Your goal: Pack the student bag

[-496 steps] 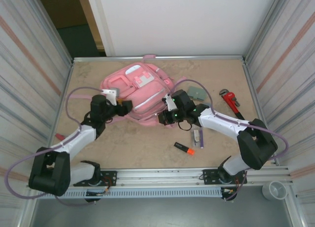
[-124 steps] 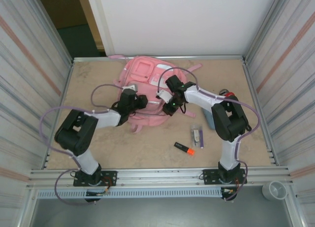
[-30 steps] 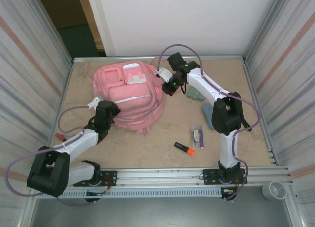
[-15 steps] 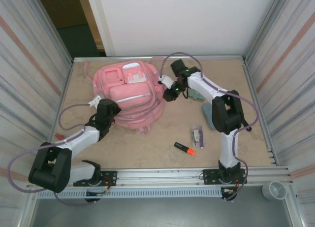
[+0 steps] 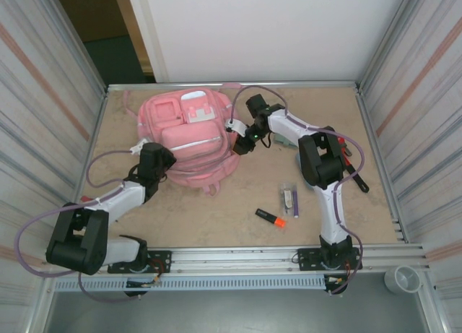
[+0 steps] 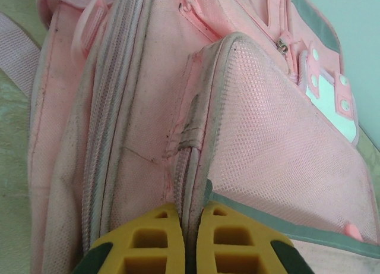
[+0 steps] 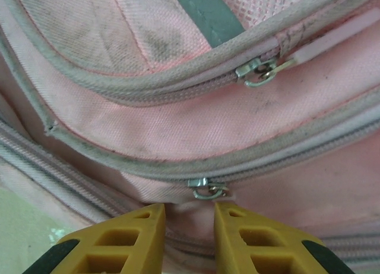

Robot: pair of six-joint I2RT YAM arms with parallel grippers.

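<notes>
Two grippers meet the bag (image 5: 191,141), which lies front up on the table (image 5: 216,210) with its straps trailing off its far side. The left gripper (image 5: 166,163) is at the bag's near-left corner. In the left wrist view its yellow fingers (image 6: 157,238) are closed almost together, and a seam of the bag (image 6: 148,107) beside a mesh pocket (image 6: 279,161) runs down into the thin gap between them, so it looks pinched.

The right gripper (image 5: 242,145) is at the bag's right edge. In the right wrist view its fingers (image 7: 243,238) stand apart, and pink fabric of the bag (image 7: 178,119) shows between them. A silver zip pull (image 7: 208,189) sits just beyond the gap, touching neither finger. A second pull (image 7: 261,69) hangs on the zip line farther up.

Near and to the right of the bag lie an orange marker (image 5: 270,218) and a small clear packet (image 5: 289,199). Farther right is a red wrench (image 5: 345,154), partly behind the right arm.
</notes>
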